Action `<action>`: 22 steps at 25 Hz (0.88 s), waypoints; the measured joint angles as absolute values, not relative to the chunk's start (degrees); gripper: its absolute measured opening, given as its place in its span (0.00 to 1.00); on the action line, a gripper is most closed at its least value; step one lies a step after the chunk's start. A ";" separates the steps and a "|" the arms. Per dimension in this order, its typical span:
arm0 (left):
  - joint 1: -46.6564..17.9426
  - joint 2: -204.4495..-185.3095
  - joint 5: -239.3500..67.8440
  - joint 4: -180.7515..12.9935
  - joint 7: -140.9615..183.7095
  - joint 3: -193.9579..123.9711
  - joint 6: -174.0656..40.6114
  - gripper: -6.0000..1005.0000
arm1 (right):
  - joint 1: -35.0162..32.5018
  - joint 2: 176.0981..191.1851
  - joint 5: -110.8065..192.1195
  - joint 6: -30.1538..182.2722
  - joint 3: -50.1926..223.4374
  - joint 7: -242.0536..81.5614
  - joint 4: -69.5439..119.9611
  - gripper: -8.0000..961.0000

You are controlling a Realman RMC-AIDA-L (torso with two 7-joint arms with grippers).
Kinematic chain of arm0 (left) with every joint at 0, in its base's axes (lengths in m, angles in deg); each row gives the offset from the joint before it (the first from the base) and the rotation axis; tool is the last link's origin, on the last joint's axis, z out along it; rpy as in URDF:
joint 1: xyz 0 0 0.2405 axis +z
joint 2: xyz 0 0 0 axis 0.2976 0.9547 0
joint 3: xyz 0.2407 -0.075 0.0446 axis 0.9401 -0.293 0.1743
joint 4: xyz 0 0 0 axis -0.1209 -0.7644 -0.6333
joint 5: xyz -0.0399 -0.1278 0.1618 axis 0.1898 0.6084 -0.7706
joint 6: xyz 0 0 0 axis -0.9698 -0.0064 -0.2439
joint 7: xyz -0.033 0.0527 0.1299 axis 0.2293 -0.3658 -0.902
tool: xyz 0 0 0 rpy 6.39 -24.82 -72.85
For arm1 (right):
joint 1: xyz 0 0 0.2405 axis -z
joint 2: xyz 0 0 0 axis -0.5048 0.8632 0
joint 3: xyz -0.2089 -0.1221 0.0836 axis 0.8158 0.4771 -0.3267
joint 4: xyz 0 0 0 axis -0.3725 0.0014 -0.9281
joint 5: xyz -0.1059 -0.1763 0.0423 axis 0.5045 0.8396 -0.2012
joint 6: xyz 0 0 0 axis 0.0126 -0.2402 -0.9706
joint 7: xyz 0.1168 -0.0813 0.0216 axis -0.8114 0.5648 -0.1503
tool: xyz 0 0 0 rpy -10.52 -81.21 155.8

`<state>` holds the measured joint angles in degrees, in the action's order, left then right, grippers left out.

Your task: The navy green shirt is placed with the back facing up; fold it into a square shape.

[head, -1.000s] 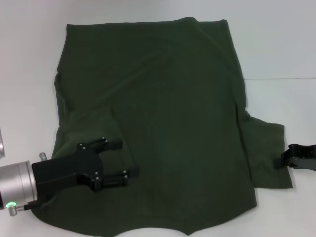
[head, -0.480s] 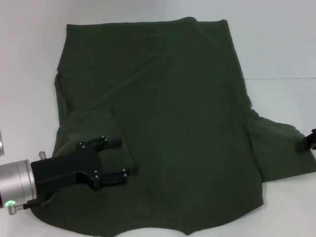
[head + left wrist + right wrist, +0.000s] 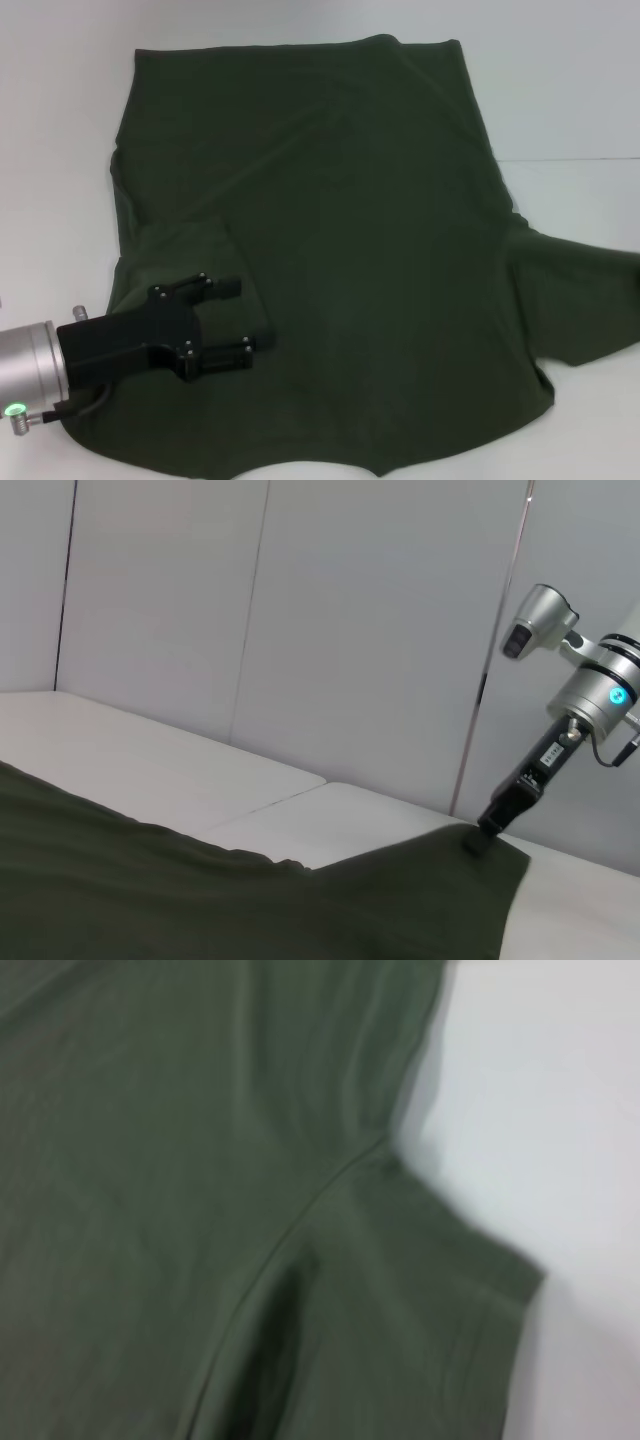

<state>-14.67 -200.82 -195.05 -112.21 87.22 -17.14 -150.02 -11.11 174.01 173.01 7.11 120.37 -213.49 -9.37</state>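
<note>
"Where is the shirt?"

"The navy green shirt (image 3: 320, 250) lies flat across the tabletop (image 3: 560, 90)."

"And the grippers?"

"I see my left gripper (image 3: 235, 318) spread apart over its near-left corner. My right gripper (image 3: 478, 838) pinches the sleeve."

A white table (image 3: 560, 90) fills the frame edges, with a faint seam (image 3: 570, 160) running across at mid right. Behind it, in the upper half, stand pale grey wall panels (image 3: 300, 630) with vertical joints.
</note>
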 joint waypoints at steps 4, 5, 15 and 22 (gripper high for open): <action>-14.57 -200.81 -195.04 -112.24 87.60 -17.27 -150.22 0.88 | -11.36 174.01 173.06 7.43 120.03 -212.68 -11.88 0.02; -14.57 -200.81 -195.03 -112.25 87.72 -17.27 -150.24 0.88 | -11.59 174.01 173.19 7.25 119.98 -212.40 -12.43 0.02; -14.69 -200.80 -194.20 -112.28 88.06 -17.27 -150.50 0.88 | -16.06 174.98 175.38 6.57 119.20 -209.92 -15.03 0.02; -14.51 -200.81 -193.54 -112.35 88.09 -17.26 -150.60 0.88 | -21.85 177.42 175.42 6.09 122.84 -209.09 -14.50 0.02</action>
<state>-14.51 -200.81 -193.54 -112.35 88.09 -17.26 -150.60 -21.85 177.42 175.42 6.09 122.84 -209.09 -14.50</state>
